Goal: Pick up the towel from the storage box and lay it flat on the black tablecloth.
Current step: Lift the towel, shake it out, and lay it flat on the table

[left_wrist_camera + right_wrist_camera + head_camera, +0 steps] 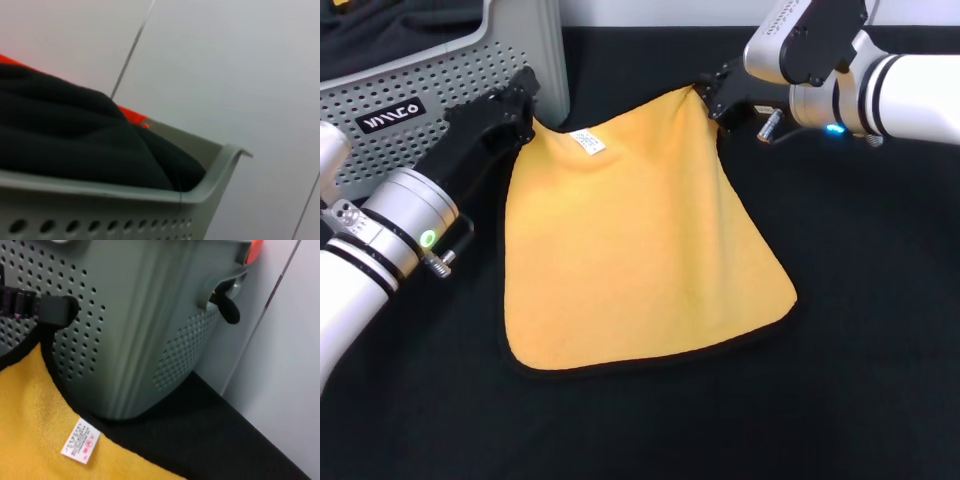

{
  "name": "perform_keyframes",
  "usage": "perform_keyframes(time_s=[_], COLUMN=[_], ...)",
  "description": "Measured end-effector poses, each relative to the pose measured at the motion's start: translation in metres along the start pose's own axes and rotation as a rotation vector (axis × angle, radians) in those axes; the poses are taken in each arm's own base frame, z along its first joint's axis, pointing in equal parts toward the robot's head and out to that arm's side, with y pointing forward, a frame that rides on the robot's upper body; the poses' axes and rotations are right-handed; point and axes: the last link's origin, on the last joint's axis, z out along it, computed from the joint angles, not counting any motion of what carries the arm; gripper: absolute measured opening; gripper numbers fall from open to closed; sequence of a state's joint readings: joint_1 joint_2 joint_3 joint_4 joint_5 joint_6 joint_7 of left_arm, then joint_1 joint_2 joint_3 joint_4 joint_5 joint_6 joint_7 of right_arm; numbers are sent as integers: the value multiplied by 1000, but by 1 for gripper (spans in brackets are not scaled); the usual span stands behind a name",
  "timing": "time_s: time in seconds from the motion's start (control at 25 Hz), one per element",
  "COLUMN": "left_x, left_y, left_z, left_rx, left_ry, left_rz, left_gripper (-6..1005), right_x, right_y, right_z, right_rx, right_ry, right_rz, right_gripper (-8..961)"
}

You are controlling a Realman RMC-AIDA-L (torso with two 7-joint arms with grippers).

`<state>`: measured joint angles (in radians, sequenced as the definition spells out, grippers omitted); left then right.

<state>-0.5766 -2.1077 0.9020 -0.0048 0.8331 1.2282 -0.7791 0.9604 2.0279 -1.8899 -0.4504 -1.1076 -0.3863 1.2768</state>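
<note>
Both of my jaws pinch the towel's far corners: my left gripper (pixel 523 118) is clamped on the corner beside the storage box (pixel 450 75), my right gripper (pixel 712 100) on the opposite far corner. Between them the towel (pixel 640 240) lies spread, orange-yellow face up, on the black tablecloth (pixel 860 330), its black-edged near side flat and its white tag (pixel 588 142) near the far edge. A dark fabric item (pixel 75 145) fills the storage box.
</note>
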Motion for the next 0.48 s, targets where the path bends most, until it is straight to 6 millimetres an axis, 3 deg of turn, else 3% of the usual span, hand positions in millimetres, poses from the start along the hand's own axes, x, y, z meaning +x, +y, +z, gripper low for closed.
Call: perform_keyframes(time_s=[0.48], left_x=[-6], left_y=[-1], left_z=[2], left_rx=[16], left_ry=[-40], left_rz=[172], left_gripper=[17], right_x=[5], right_y=[0], right_z=[-1], right_rx=[3], right_ry=[12], right_rz=[-3], right_gripper=[64])
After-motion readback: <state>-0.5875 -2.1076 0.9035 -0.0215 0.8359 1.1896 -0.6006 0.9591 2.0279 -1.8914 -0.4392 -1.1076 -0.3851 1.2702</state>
